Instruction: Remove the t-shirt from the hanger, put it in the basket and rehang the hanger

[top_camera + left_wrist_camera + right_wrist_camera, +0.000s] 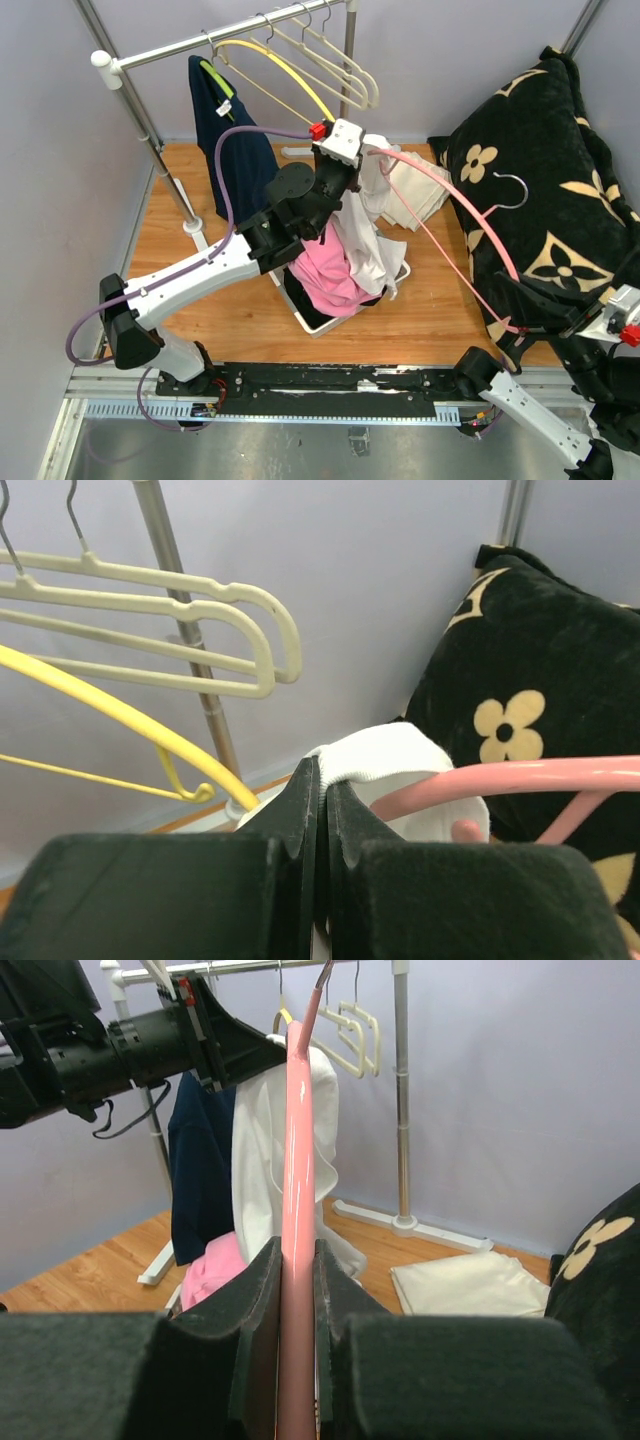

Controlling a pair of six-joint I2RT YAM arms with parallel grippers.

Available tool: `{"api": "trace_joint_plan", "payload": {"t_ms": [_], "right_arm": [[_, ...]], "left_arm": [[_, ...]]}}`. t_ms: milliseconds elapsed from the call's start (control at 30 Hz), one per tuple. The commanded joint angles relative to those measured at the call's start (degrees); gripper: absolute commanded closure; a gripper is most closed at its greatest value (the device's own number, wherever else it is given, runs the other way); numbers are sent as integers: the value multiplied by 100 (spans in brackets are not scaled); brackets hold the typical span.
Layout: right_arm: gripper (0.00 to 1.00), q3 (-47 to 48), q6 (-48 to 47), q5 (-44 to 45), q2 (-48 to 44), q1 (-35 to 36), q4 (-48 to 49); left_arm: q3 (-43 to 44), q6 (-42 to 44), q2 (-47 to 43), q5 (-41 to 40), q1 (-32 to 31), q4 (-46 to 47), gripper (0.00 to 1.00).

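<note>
Lilac walls close in a wooden tabletop [430,310]. Nearest me, my right gripper [298,1260] is clamped on the pink hanger [298,1160], bracing it so it can't swing. At the hanger's far end my left gripper [322,780] is pinched tight on the white t-shirt [385,755]. The shirt drapes off that arm above the basket [312,322], ready, I judge, to be peeled off. Beyond stands the rack [200,42].
</note>
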Motion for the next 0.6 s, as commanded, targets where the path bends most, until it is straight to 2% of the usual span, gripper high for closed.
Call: {"api": "trace_joint_plan", "payload": {"t_ms": [0,233,467,567], "right_arm": [[99,356,-103,115,-90,5,170],[99,606,-196,563,-90,5,143],[99,447,-269,1350,-51,9,292],[99,305,-327,1609,19,1,334]], "left_arm": [[455,144,217,-211,47,-138,100],[469,-156,182,173,41,-654,100],[-9,-181,-377,1347,-19,-711,100],[120,-198,-626,1826,-23,-637,99]]}}
